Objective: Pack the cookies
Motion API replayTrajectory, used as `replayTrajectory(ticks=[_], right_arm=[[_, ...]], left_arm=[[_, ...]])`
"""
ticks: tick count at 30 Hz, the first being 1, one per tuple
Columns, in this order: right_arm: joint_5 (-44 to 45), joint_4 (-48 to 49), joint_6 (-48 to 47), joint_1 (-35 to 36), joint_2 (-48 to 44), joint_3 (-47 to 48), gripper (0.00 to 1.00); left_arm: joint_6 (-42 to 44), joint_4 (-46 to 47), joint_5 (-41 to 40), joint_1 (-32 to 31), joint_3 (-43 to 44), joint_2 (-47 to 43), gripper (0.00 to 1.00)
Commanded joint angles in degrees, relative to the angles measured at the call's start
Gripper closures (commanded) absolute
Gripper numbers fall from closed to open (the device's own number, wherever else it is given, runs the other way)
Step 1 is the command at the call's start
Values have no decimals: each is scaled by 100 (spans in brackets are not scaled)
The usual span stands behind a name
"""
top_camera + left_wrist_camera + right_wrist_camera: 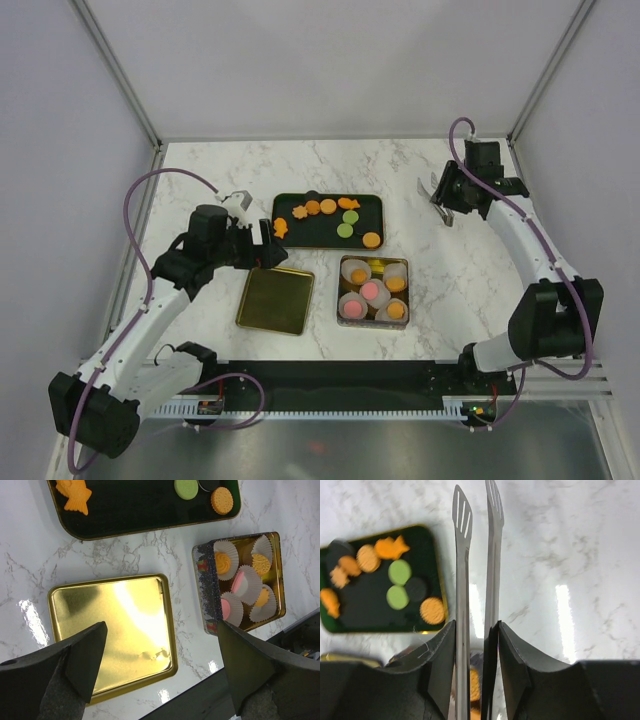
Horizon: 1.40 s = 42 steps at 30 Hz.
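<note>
Bare worktop (pixel 210 175) lies free behind the dark tray (pixel 315 234) and down both sides, widest at the far left and to the right of the tin (pixel 204 594). Tray, tin and gold lid (pixel 275 300) crowd the middle, parted only by narrow strips of marble. The left gripper (pixel 267 245), jaws wide, hangs over the strip between lid and tray. The right gripper (pixel 476 625), clamped on tongs (pixel 461 555), hangs over bare marble right of the tray, with the blades jutting ahead. Pale walls (pixel 60 150) close in left, right and rear.
</note>
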Motion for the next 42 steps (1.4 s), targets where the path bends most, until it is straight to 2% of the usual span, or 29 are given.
replayTrajectory(ticks=[1,5,9,17,25,29,36,39,42], right_arm=[[620,1354,26,-353,212,-414,55],[1377,2250,123,-459,598,-852,56],[1607,2630,211,-486,915,-1108,54],[1221,2692,404,-495,1486,-1556,42],[922,2710,431,-495,1557,-1829,30],[877,2692,466,-486,1268,-1978,25],[1019,2578,501,-486,310,-2242,24],[764,2578,501,-477,-173,-2339,25],[500,2517,413,-223,-595,-2357,26]], left_arm=[[-15,257,246,38,-37,-25,0],[-24,284,377,30,-38,89,0],[-32,301,369,30,-38,98,0],[-41,284,-17,30,-81,72,0],[-76,213,-237,30,-55,309,0],[-111,187,-500,38,-29,415,0],[-304,-15,-1019,38,33,608,1],[-576,-199,-1414,47,59,731,3],[-779,-445,-2135,178,120,976,6]])
